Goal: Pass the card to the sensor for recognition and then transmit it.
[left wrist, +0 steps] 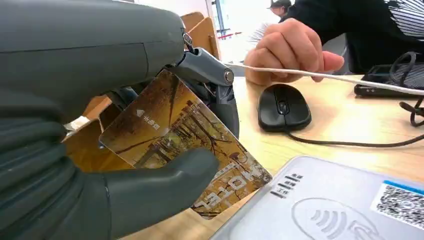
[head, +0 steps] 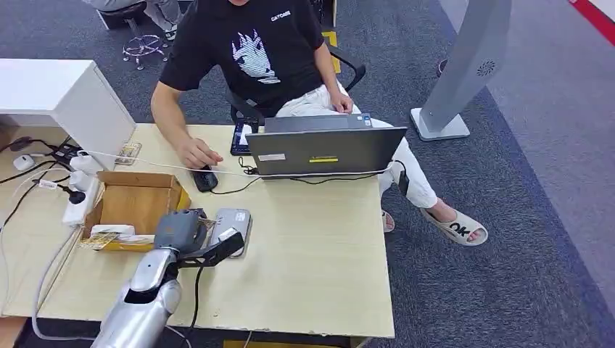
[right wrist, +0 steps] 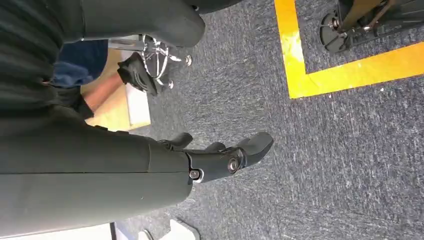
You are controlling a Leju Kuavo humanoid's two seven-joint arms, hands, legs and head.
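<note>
Head view first: the left hand (head: 190, 235) hangs over the table (head: 312, 246), just beside the grey sensor (head: 232, 220), with the box (head: 134, 203) on its other side. Across the table from the sensor, a person sits at a laptop (head: 324, 150), one hand by the mouse (head: 204, 178).

Left wrist view now: the card (left wrist: 182, 137) is pinched between the thick thumb and the dark fingers (left wrist: 220, 95), tilted, its lower corner just above the sensor's edge, not flat on the pad with the wave symbol. So the pickup looks done; the read itself looks not yet made, and the handover is still to come. The mouse lies beyond the sensor.

Right wrist view: the right hand (right wrist: 220, 157) hangs over grey carpet, well away from the sensor, fingers loosely apart, holding nothing.
</note>
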